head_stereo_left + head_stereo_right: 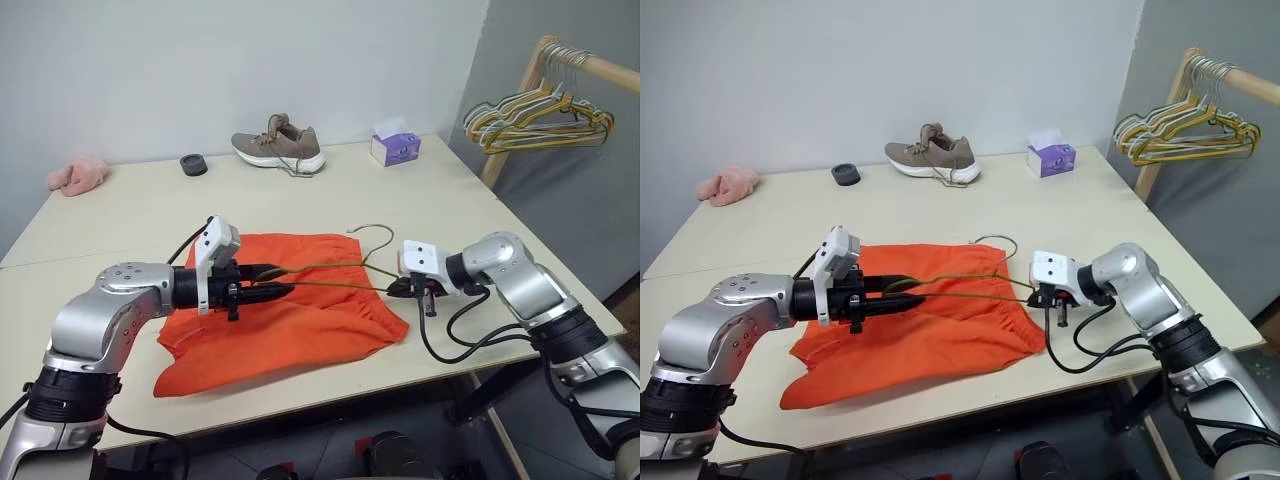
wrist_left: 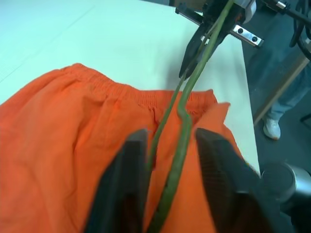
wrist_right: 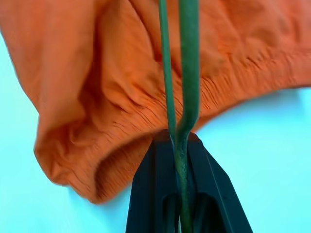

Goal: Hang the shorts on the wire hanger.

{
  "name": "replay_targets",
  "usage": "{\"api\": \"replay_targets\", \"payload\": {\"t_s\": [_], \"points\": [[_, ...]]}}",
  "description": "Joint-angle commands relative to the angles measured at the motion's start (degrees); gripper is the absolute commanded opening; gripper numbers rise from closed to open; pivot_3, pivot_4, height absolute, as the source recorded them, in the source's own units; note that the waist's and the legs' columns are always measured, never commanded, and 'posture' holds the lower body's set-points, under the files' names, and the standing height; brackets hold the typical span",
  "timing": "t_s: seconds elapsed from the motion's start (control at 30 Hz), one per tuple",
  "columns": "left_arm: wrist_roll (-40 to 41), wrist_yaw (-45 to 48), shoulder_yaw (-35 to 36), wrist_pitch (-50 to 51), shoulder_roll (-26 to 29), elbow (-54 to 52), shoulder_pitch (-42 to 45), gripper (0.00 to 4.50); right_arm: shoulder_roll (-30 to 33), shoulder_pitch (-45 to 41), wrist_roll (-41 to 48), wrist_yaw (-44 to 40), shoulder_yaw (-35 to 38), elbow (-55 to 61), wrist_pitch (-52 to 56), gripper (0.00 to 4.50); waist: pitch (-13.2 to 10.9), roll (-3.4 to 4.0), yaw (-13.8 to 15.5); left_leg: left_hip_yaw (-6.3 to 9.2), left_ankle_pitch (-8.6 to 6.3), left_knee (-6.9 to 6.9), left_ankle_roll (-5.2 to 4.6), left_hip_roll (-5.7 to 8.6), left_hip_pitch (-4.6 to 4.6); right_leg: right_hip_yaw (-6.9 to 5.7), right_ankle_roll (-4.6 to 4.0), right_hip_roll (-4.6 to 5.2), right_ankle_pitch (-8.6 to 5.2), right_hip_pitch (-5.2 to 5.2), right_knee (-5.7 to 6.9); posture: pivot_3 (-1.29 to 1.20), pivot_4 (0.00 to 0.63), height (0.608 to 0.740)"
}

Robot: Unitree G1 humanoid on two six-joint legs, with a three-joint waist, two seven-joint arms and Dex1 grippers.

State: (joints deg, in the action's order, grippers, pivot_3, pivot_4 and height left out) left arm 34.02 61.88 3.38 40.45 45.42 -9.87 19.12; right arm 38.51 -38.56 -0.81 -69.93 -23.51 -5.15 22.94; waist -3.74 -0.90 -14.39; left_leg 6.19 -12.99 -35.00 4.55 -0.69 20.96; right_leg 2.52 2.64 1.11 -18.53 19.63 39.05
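Table [image 1: 420, 200], shorts [image 1: 300, 330], right gripper [image 1: 405, 288] clamping wire hanger [image 1: 330, 283]

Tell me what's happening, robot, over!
Right gripper shut on hanger. Left gripper open around hanger wire. Shorts flat on table, not hung. Nothing in the way.

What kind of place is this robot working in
Probably a lab or test room staged as a laundry corner: a plain beige table against a bare wall, a wooden clothes rail hung with pastel wire hangers, and a stray brown sneaker.
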Motion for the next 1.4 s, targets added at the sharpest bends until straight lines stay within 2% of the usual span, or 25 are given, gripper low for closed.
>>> {"api": "replay_targets", "payload": {"t_s": [0.03,0.23,0.3,0.5,0.6,0.8,1.1,1.4], "points": [[4.16,-2.84,5.97,2.02,-1.15,-0.75,0.02,2.86,2.79,1.40,1.15,-0.22,3.60,2.03,0.62,0.00,0.01,-0.02,0.02,0.01,0.00,0.00,0.00,0.00,0.00,0.00,0.00,0.00,0.00,0.00,-0.01,-0.24,0.000,0.740],[15.84,-6.85,17.04,11.16,-2.27,1.13,-0.38,2.86,6.64,4.75,2.21,0.51,7.47,1.52,2.85,0.00,0.01,-0.02,-0.15,-0.01,0.00,0.00,0.00,0.00,-0.01,0.00,0.00,0.00,0.00,0.00,0.01,-0.25,0.000,0.740],[16.46,-7.47,19.10,11.68,-1.65,1.62,-2.10,2.86,8.00,6.33,3.18,0.75,9.48,1.91,4.52,0.00,0.01,-0.02,-0.16,0.01,0.00,-0.02,0.00,-0.01,-0.02,-0.02,0.00,-0.01,0.00,-0.01,0.02,-0.25,0.000,0.740],[5.79,-4.38,13.66,1.62,2.08,-0.58,-12.17,2.86,12.18,12.37,6.44,1.83,15.21,2.78,10.26,0.00,0.03,0.00,-0.05,-0.05,0.00,-0.01,0.00,0.01,-0.02,0.04,-0.02,0.00,-0.01,-0.01,-0.02,-0.26,0.000,0.740],[-4.89,-4.33,8.21,-11.29,1.82,0.01,-16.09,2.86,13.06,15.26,7.83,2.89,17.36,3.10,14.06,0.00,0.04,0.02,-0.05,-0.05,0.00,-0.01,0.00,0.01,-0.05,0.02,-0.02,0.00,-0.01,-0.03,0.00,-0.26,0.000,0.740],[-16.04,-3.28,1.73,-29.32,0.58,-1.67,-20.15,2.86,13.39,18.02,10.67,4.62,17.58,3.39,25.62,0.00,0.05,0.04,-0.06,-0.10,0.00,-0.02,0.00,0.00,-0.07,0.05,-0.01,0.00,0.01,-0.05,0.01,-0.25,0.000,0.740],[-17.34,-3.09,0.66,-34.19,-0.83,-0.68,-21.49,2.86,13.38,15.13,12.25,1.81,10.65,4.17,32.48,0.00,0.10,0.01,0.12,-0.07,-0.01,-0.01,-0.01,-0.03,-0.06,0.00,-0.01,-0.02,0.00,-0.05,0.00,-0.22,0.000,0.740],[-17.48,-2.91,0.63,-38.09,-2.55,0.42,-22.99,2.86,12.11,7.50,12.89,-0.61,6.89,-5.62,37.78,0.00,0.11,-0.01,0.59,-0.05,-0.01,-0.01,-0.01,-0.03,-0.06,-0.02,-0.01,-0.02,0.00,-0.05,0.00,-0.18,0.000,0.740]]}}
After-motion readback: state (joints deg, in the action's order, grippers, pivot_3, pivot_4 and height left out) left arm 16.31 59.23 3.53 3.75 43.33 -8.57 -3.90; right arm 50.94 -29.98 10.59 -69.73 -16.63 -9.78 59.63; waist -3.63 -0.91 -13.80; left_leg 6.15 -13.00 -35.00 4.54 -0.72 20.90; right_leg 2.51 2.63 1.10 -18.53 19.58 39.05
